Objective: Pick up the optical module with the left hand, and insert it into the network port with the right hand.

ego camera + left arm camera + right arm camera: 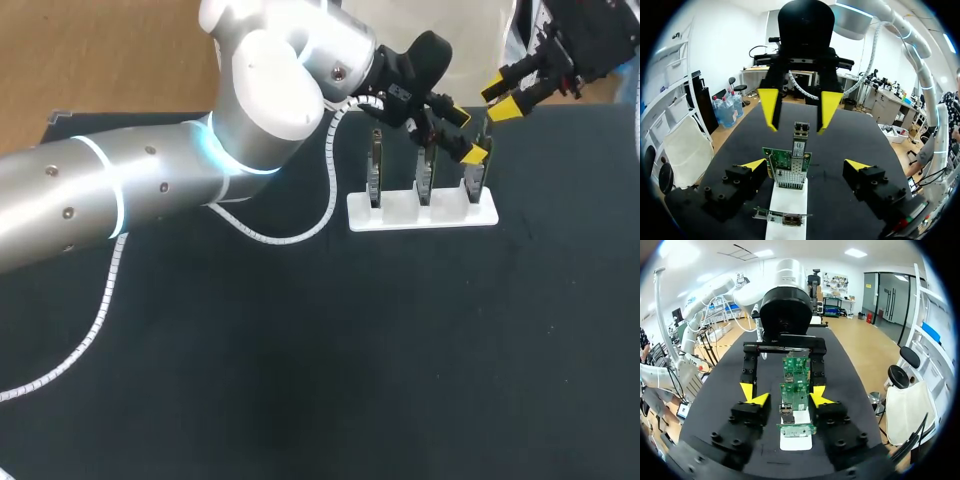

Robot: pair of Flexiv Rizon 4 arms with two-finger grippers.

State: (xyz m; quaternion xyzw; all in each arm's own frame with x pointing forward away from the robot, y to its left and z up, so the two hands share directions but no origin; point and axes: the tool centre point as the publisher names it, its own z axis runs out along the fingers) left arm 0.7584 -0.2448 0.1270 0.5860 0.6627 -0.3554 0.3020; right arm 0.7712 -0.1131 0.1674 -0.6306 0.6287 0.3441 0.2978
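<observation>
Straddling green board (pixel 786 162), left pincer (pixel 806 164) wide | optical module (pixel 800 135) slim, silver, upright | right pincer (pixel 790 400) half open

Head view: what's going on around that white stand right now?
The left arm reaches in from its side, and the left gripper hovers open around the top of the end card, one of three circuit cards standing upright in the white stand. The right gripper is open too, just beyond that end of the stand and facing it. Neither gripper holds anything, so the pickup is not yet done.
</observation>
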